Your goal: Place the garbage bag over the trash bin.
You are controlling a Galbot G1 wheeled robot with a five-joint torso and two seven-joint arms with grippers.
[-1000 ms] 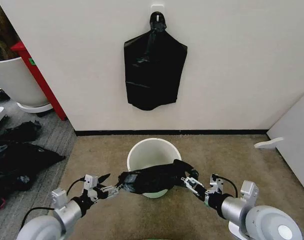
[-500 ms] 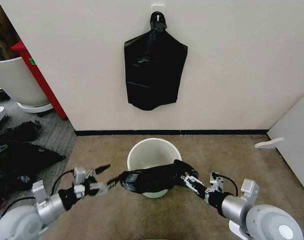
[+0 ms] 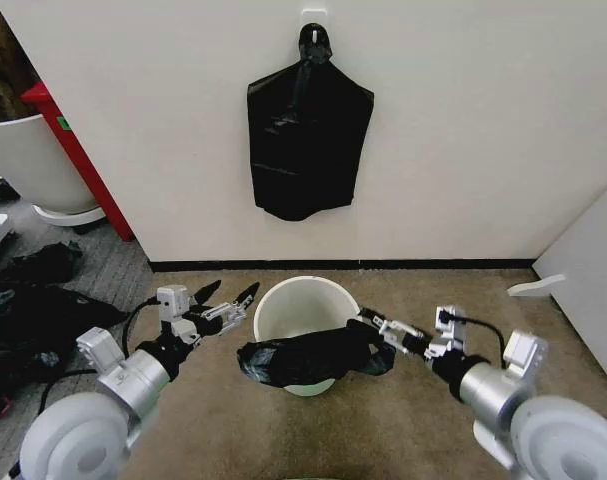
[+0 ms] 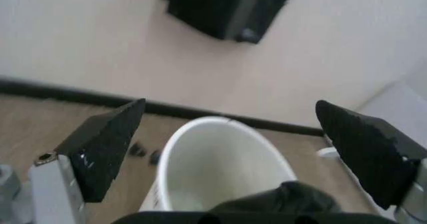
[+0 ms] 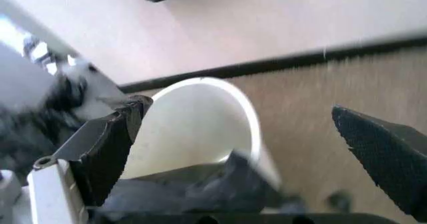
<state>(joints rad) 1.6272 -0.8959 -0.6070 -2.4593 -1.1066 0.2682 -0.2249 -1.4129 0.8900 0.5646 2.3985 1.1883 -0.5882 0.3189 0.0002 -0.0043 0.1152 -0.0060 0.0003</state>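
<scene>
The trash bin (image 3: 301, 300) is a small cream-white bucket standing on the brown carpet close to the wall. The glossy black garbage bag (image 3: 308, 358) lies bunched across the bin's near rim. My left gripper (image 3: 228, 300) is open beside the bin's left side, clear of the bag. My right gripper (image 3: 376, 322) is open at the bag's right end. In the left wrist view the bin (image 4: 220, 164) stands between the spread fingers, with the bag (image 4: 280, 206) close under the camera. The right wrist view likewise has the bin (image 5: 193, 129) and bag (image 5: 193, 194) between wide fingers.
Another black bag (image 3: 308, 140) hangs from a hook on the wall behind the bin. At the left are a large white tub (image 3: 28, 160), a red post (image 3: 78, 150) and several black bags (image 3: 33, 310) on the floor. A white board (image 3: 583, 270) leans at the right.
My left gripper moved away up to the bin's left side. My right gripper shifted toward the bin. The bag stays on the rim.
</scene>
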